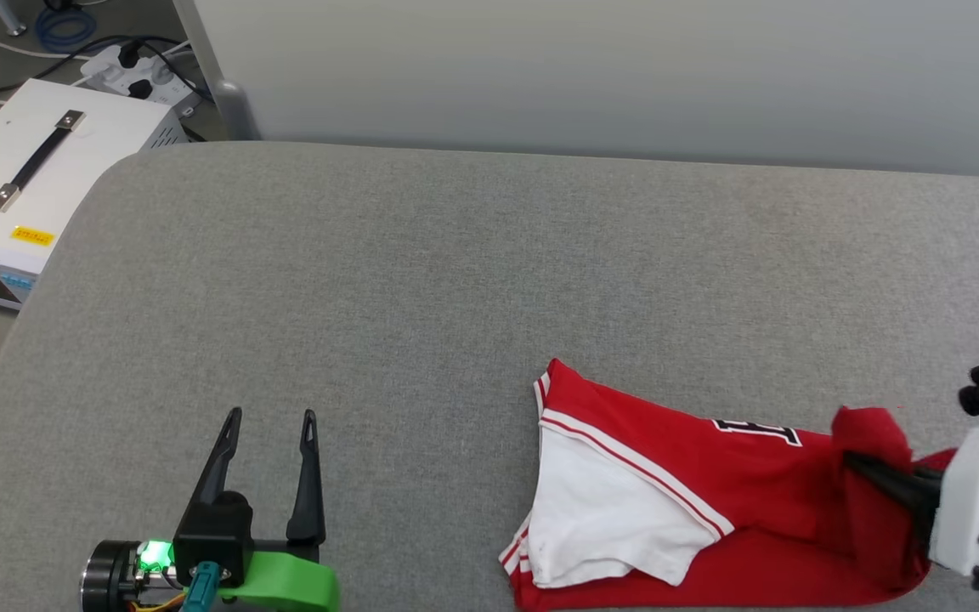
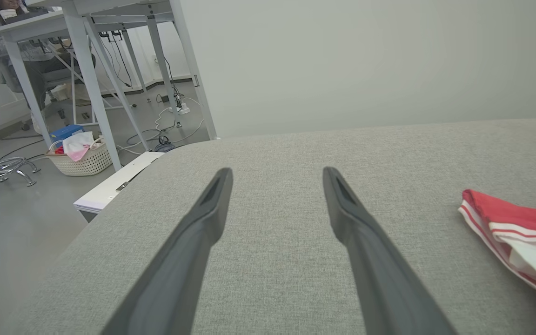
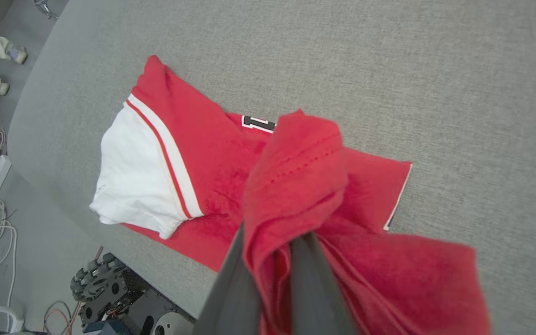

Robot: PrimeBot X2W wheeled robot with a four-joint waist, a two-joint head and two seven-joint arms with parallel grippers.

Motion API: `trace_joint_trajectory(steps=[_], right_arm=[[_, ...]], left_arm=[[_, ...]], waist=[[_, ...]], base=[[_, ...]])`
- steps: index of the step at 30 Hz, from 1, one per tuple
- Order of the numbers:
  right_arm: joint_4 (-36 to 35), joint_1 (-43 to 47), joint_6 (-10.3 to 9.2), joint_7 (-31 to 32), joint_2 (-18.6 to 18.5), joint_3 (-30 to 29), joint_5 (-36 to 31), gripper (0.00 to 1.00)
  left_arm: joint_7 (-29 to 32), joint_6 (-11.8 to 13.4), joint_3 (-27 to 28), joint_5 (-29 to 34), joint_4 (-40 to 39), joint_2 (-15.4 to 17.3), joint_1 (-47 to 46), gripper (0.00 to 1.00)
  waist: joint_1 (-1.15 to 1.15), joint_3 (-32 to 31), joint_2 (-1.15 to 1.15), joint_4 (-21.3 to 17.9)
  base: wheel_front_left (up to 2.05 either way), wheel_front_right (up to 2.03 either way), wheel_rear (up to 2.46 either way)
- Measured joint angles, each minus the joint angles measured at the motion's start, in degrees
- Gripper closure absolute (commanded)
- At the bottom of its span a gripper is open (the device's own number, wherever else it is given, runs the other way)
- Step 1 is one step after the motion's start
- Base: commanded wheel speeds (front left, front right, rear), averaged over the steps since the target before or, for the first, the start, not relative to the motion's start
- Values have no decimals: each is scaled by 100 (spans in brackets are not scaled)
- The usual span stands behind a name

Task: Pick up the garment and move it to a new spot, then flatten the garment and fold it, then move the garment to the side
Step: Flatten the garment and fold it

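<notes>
The right gripper [image 1: 853, 461] is clamped on a bunch of red cloth from the shirt [image 1: 668, 450]. The right wrist view makes the grip plain: both fingers [image 3: 237, 284] run up into the raised fold of the shirt [image 3: 193, 139], pressed close with cloth between them. From the head, that fold stands as a small peak above the rest.

The shirt lies along the table's [image 1: 455, 255] near edge, right of the middle, white sleeve toward the left. The head view shows black-and-white lettering on the red part. The right wrist view adds a flat red corner beyond the fold and a wheeled base [image 3: 110, 284] below the table edge.

The left gripper [image 1: 272, 416] is by the near edge, left of the middle, well apart from the shirt, fingers spread and empty. Its own view has the gripper [image 2: 277, 172] over bare table, the shirt's striped edge [image 2: 514, 223] at the right, and a basket [image 2: 82, 158] on the floor.
</notes>
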Motion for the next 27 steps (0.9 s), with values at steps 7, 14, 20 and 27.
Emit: trace_joint_trajectory(steps=[7,14,20,27], right_arm=[[-258,-567,0,313,619,576,-676,100],[-5,-1385,0,367,1205,1321,-1165,100],[736,-2009,0,315,1722,1906,-1347,100],[1831,-2620,0,118,2277,2347,-1615,100]], left_arm=[[0,-43,25,3,-8,-42,-24,0],[0,-82,23,7,-12,-105,-162,0],[0,-92,20,48,-4,-138,-311,0],[0,-96,-13,66,-13,-164,-428,0]], waist=[[0,165,0,101],[0,382,0,179],[0,558,0,219],[0,737,0,263]], base=[[0,0,0],[0,0,0],[0,0,0],[0,0,0]])
